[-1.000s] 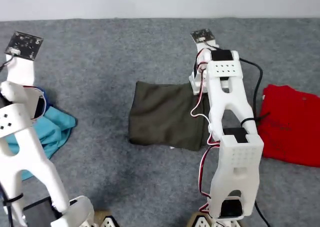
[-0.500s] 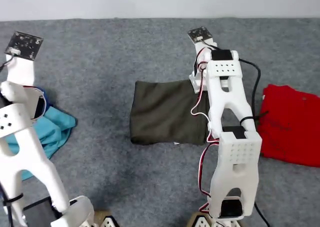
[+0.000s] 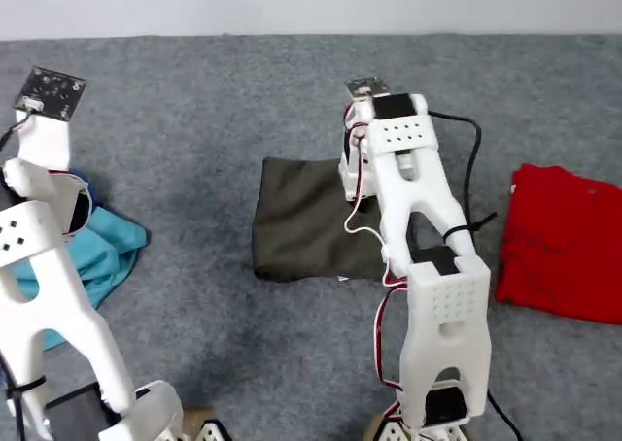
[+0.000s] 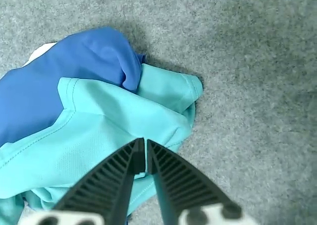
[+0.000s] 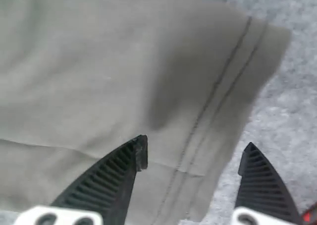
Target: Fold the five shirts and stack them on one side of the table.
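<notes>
Your right gripper [image 5: 195,150] hangs with jaws spread wide over the hemmed edge of the olive shirt [image 3: 301,222], which lies mid-way across the tabletop [image 3: 194,101] and looks folded once. Lower straight down so both layers sit between the jaws before you close. Your left gripper [image 4: 145,144], jaws closed and empty, hovers above the turquoise shirt [image 4: 99,136].

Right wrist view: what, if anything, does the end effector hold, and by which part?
Nothing: the right end effector hangs open over the olive shirt, near its hemmed edge.

White arms [image 3: 413,184], black ridged fingers [image 5: 116,173], red-white cables [image 3: 348,225]
</notes>
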Motion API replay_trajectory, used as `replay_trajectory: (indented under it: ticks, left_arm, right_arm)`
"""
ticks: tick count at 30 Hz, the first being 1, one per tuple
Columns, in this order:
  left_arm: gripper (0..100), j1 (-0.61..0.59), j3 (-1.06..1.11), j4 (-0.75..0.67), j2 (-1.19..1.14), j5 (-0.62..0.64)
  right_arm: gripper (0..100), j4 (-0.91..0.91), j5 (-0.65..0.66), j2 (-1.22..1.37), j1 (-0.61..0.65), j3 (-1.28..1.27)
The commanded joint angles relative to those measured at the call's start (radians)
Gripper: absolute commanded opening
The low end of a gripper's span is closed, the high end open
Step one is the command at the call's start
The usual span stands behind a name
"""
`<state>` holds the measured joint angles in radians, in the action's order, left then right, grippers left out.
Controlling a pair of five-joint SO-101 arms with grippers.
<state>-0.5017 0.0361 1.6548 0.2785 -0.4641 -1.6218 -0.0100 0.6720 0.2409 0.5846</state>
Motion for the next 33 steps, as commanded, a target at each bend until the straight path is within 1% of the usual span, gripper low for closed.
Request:
replay_trajectory:
  ticks: [1,6,8,11,13,17,19,25,29,33]
  left_arm:
    - [1,-0.003,-0.005,-0.017,0.043,-0.005]
    - [1,-0.005,-0.005,-0.011,0.046,-0.006]
    - [1,-0.005,-0.005,-0.011,0.046,-0.006]
    - [1,-0.005,-0.005,-0.011,0.046,-0.005]
    - [1,-0.005,-0.005,-0.011,0.046,-0.005]
    - [1,-0.006,-0.005,-0.009,0.046,-0.005]
    - [1,-0.006,-0.005,-0.009,0.046,-0.005]
    - [1,-0.005,-0.005,-0.009,0.046,-0.005]
    - [1,-0.003,-0.005,-0.009,0.046,-0.005]
    - [1,-0.003,-0.005,-0.009,0.046,-0.005]
  right_arm:
    - [29.6,0.035,-0.04,0.048,0.018,0.028]
    - [29.1,0.041,-0.069,0.16,-0.004,0.029]
    - [23.6,0.038,-0.063,0.177,-0.008,0.029]
    - [9.1,0.033,-0.061,0.182,-0.028,0.029]
    - [1.7,0.033,-0.043,0.18,-0.053,0.029]
    - [0.9,0.018,0.049,0.179,-0.113,0.029]
    - [0.9,0.015,0.127,0.179,-0.153,0.029]
    - [0.9,-0.005,0.473,0.15,-0.246,0.097]
    - [0.9,-0.048,0.694,0.116,-0.257,0.261]
    - [0.9,-0.039,0.947,0.114,-0.255,0.376]
